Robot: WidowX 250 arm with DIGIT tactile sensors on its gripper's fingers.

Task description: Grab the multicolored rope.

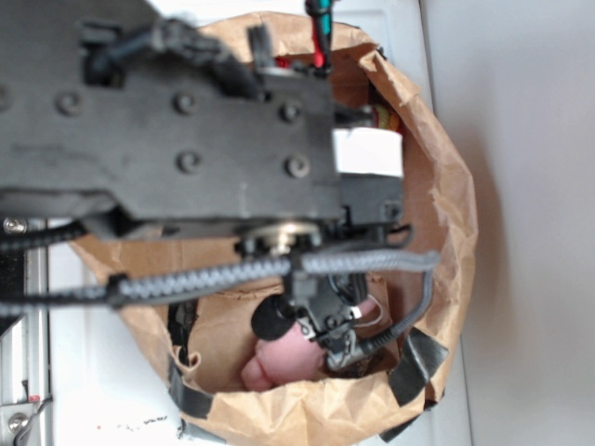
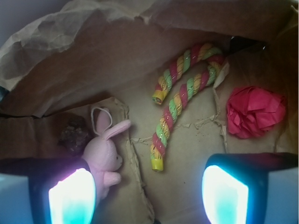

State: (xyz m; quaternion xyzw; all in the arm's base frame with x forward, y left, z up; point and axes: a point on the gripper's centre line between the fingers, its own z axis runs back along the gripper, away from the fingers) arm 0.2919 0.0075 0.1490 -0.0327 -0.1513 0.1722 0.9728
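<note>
The multicolored rope (image 2: 180, 93), twisted in red, yellow and light green with yellow ends, lies bent in a hook shape on the floor of the brown paper bag (image 2: 93, 51). My gripper (image 2: 148, 196) hangs above the bag floor, open, with nothing between its glowing fingers (image 2: 72, 196). The rope's nearer yellow end sits just beyond the gap between the fingers. In the exterior view the arm covers most of the bag (image 1: 446, 186), and only a small striped bit of the rope (image 1: 389, 119) peeks out beside it.
A pink plush bunny (image 2: 105, 154) lies by the left finger. It also shows in the exterior view as a pink plush (image 1: 279, 358). A red paper ball (image 2: 254, 112) rests at the right. A dark lump (image 2: 72, 135) sits behind the bunny. Bag walls rise all around.
</note>
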